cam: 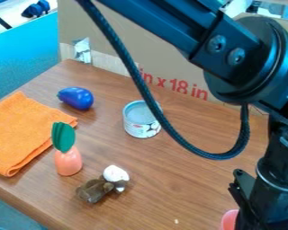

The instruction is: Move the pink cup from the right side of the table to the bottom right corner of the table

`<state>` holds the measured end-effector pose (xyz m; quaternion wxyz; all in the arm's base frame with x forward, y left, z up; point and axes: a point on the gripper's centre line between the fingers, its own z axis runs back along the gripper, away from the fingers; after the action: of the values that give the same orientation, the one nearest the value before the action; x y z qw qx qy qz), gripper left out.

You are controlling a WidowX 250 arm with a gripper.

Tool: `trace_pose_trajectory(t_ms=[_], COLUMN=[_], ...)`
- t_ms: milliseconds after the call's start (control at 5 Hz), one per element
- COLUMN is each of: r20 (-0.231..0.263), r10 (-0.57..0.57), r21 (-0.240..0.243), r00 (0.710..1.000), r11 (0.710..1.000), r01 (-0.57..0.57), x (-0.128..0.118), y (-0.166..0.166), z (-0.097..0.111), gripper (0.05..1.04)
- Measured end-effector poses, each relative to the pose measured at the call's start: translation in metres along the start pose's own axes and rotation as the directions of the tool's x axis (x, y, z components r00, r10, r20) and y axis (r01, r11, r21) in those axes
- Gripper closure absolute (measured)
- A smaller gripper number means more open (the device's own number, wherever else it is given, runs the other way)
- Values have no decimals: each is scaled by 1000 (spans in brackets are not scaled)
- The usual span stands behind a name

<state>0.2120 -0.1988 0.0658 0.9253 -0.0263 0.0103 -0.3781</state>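
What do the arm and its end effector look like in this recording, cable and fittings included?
The arm is black, with a straight, flat-sided link, two round bolt heads near its end and a large rounded joint housing. A black braided cable loops beneath. The end effector is black too, with a thin pale ring around its rounded upper part.

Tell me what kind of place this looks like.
Probably a robotics lab or test bench: a black robot arm reaches over a wooden table set with a toy-like carrot, a can and a folded orange cloth, backed by cardboard.
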Motion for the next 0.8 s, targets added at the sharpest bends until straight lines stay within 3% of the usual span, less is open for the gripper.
trace_pose_trajectory(t_ms=[400,600,800], r20=[155,181,201], r10=[5,45,140], r21=[50,49,58], r00=[988,982,970], r11=[999,997,986], r01=[-13,-55,-154], x=[-3,-5,-12], y=[12,22,45], z=[40,50,60], gripper=[468,163,65])
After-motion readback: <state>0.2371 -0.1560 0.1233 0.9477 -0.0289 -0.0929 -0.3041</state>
